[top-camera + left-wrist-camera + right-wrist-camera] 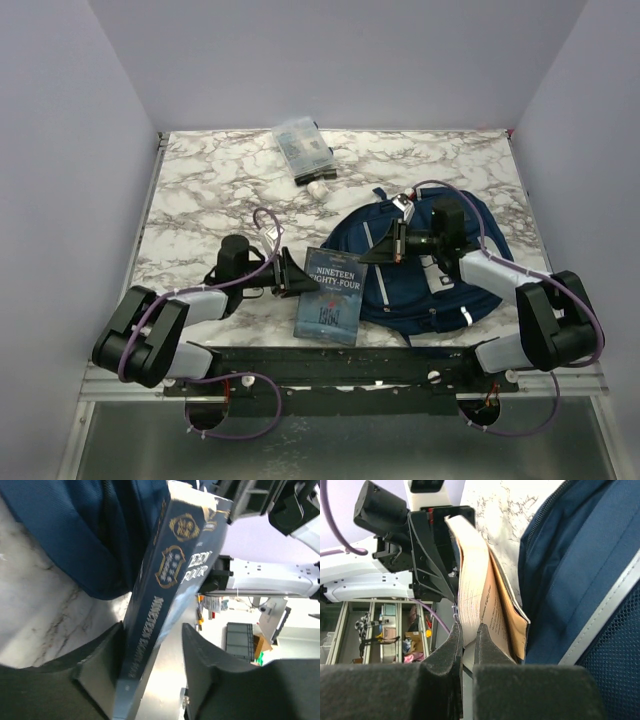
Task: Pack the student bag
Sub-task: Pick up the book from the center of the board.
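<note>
The student bag [385,295] is a navy backpack lying flat on the right of the marble table, also seen in the left wrist view [75,535] and the right wrist view [570,570]. A dark blue paperback, Nineteen Eighty-Four [330,295], is held up over its left edge. My right gripper [469,628] is shut on the cover and a few pages at the book's open edge [472,580]. My left gripper [152,627] straddles the spine [160,605]: one finger lies against the book, the other stands apart with a gap. In the overhead view the left gripper [302,272] and right gripper [368,255] face each other across the book.
A small clear plastic pouch [302,148] with items inside lies at the back of the table [200,200], with a small white object [317,187] just in front of it. Purple-grey walls close in the table on three sides.
</note>
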Robot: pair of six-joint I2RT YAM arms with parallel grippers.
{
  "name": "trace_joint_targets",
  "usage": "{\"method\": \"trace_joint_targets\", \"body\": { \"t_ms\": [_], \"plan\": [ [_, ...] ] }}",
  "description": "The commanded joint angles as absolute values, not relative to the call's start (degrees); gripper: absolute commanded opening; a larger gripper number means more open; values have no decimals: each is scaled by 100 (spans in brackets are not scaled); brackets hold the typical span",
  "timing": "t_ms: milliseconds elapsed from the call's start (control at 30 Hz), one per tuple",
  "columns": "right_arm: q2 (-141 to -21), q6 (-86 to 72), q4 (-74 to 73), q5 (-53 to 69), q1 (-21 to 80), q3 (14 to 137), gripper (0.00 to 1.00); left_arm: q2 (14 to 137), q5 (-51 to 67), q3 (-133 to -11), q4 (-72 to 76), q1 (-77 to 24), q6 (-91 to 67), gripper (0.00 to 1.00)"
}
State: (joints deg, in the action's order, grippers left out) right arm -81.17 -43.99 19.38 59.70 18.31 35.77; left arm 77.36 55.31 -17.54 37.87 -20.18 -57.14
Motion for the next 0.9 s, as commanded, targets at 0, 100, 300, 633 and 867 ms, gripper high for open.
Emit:
{"method": "trace_joint_targets", "body": {
  "t_ms": [0,100,300,633,867],
  "plan": [
    [-7941,-4165,1202,5632,1850,3868,0,7682,5904,-1757,4973,-2420,-6295,44],
    [-7792,-3723,286,5059,1855,4139,3,7550,5867,-1560,5745,-2435,-6770,32],
    [-7485,-3003,-1323,4103,1854,4745,44,6839,5840,-1668,5825,-2435,-7407,2],
    [-6527,-2116,-2386,3879,1850,6132,100,5709,5516,-3486,-578,-2660,-4138,0],
    [-6862,-2530,-1679,5831,1947,6540,100,5423,5115,-4685,-3007,-3143,-2568,0]
  ]
}}
